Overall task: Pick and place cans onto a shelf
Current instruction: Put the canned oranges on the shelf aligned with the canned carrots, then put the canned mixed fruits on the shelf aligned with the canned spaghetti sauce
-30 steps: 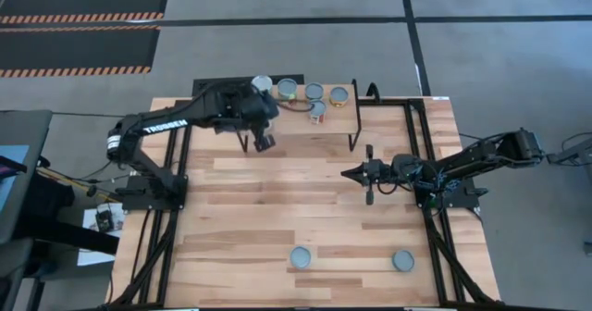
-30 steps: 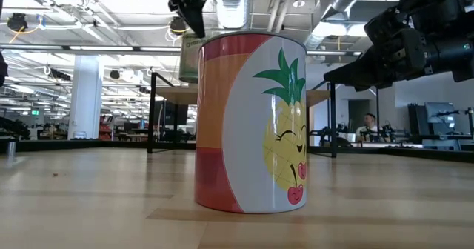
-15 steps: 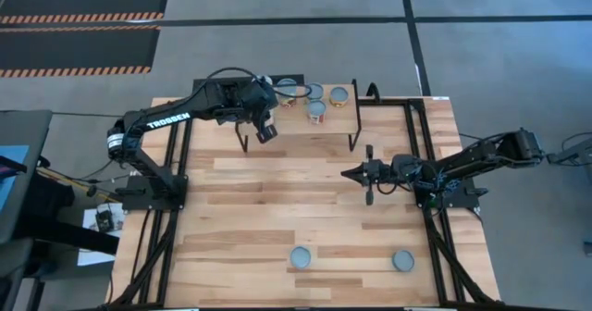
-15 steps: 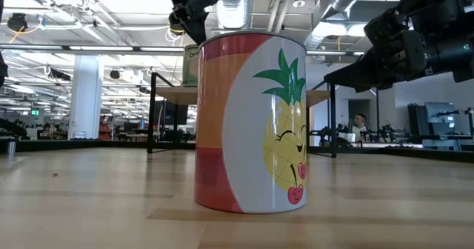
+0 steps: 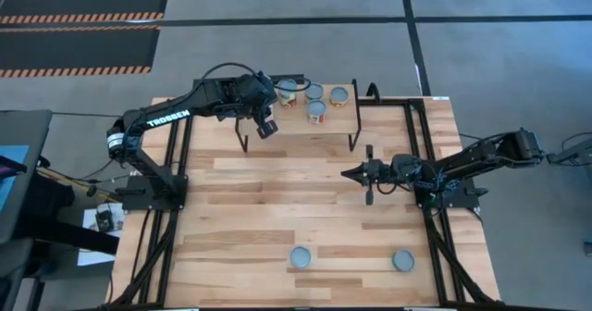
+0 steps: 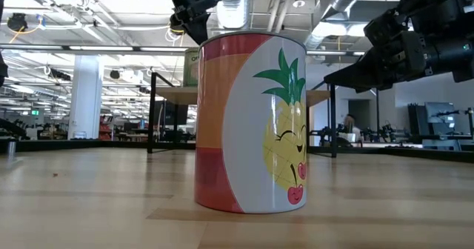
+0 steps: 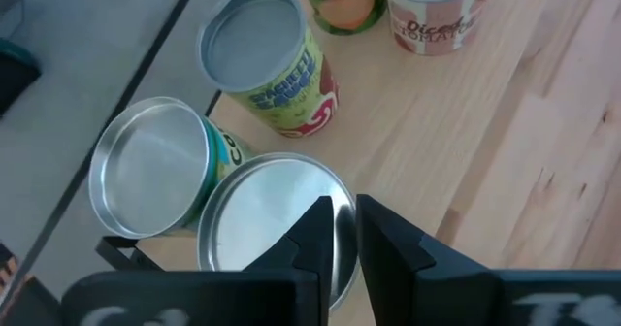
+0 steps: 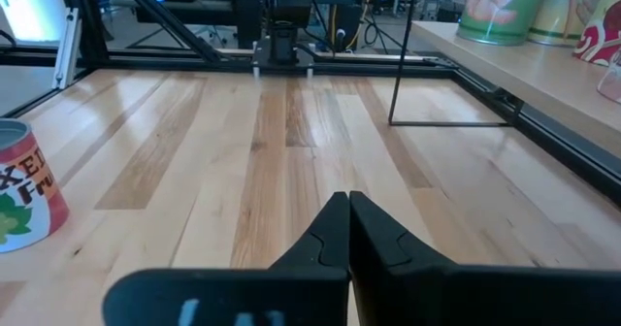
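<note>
Silver-topped tin [image 7: 277,219] sitting right under the left gripper [image 7: 344,234] is the one to watch. A second ago that gripper was pinched tight. Now there's a thin gap between its fingers and nothing is caught in it, so my read is it is only starting to open. From the overhead angle the left gripper [image 5: 266,128] has also crept from the front edge of the small light-wood shelf on black legs [image 5: 338,117] to over its left end.

That tin stands on the shelf, touching a second silver-lidded tin [image 7: 150,176], with a yellow-green labelled can [image 7: 267,74] just behind them. More cans line the back of the board.

So that doesn't look like one more can delivered, and the job isn't finished. Two grey-lidded cans [image 5: 301,256] [image 5: 402,260] are out on the big wooden tabletop [image 5: 277,209] near its front edge, well apart from the shelf. One of them is probably the orange pineapple-label can [image 6: 252,123] filling the table-level camera.

The right gripper [image 5: 356,173] just hangs mid-table with its fingers pressed together, holding nothing. I'd guess the left arm lifts clear next, and it needs to go straight up, since those tins are packed close enough to get knocked.
</note>
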You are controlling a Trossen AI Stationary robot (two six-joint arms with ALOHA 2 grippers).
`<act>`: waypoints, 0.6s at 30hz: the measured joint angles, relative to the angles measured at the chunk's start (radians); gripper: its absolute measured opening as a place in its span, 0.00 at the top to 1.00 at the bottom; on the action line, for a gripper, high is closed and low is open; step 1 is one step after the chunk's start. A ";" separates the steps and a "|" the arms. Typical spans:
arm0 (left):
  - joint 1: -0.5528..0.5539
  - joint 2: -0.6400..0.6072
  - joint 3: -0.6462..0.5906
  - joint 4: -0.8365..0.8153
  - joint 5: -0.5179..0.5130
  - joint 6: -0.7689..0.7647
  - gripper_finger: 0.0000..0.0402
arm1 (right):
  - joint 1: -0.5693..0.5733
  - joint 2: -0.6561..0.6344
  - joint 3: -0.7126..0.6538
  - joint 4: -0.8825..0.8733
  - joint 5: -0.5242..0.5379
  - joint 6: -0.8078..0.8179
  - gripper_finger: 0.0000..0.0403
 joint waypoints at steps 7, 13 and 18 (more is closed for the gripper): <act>0.000 0.000 0.009 0.018 -0.008 0.044 0.89 | 0.000 0.000 0.000 0.000 0.000 0.000 0.96; -0.048 -0.035 0.030 0.016 0.069 0.104 0.89 | 0.000 0.000 0.000 0.000 0.001 0.000 0.96; -0.193 -0.052 0.001 0.015 0.136 0.129 0.92 | 0.000 0.000 0.000 -0.001 0.001 -0.008 0.96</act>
